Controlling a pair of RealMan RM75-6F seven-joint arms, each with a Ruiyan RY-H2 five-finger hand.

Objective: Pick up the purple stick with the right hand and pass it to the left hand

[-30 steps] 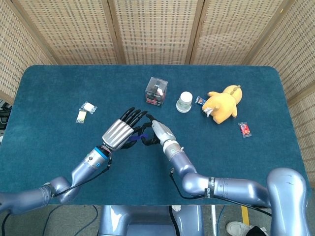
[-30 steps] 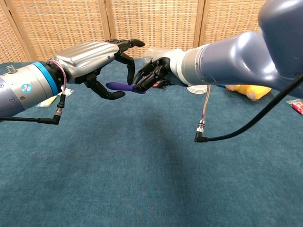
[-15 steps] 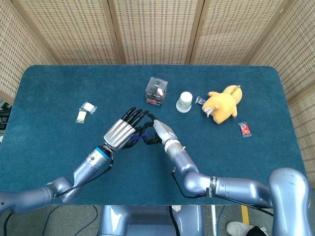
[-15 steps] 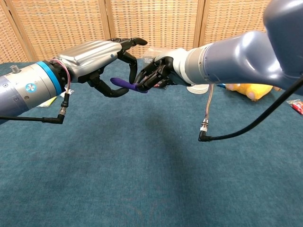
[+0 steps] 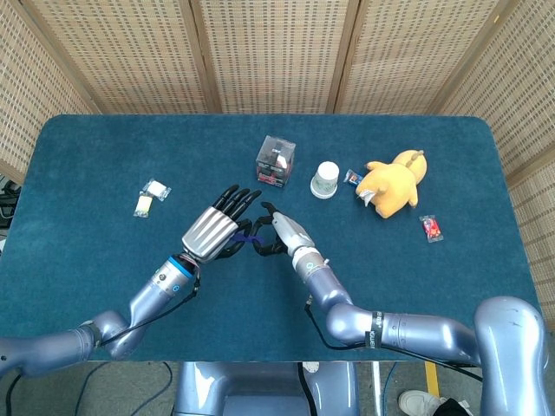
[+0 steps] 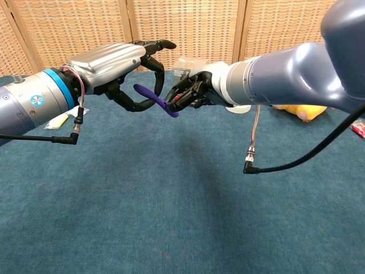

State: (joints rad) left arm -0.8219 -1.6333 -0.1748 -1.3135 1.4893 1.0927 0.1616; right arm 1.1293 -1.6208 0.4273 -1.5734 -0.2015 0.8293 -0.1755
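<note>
The purple stick hangs above the blue table, tilted with its left end higher. My right hand pinches its lower right end. My left hand faces it from the left. Its fingers arch over the stick's upper end and its thumb curls below, but I see no closed grip there. In the head view both the left hand and the right hand meet at mid table, and only a sliver of the stick shows between them.
Behind the hands stand a clear box and a white cup. A yellow plush toy and a red packet lie to the right. Small packets lie at the left.
The right hand has tipped the stick so its left end rises further into the left hand, whose fingers have curled closer around that end. Both hands stayed at about the same height.
</note>
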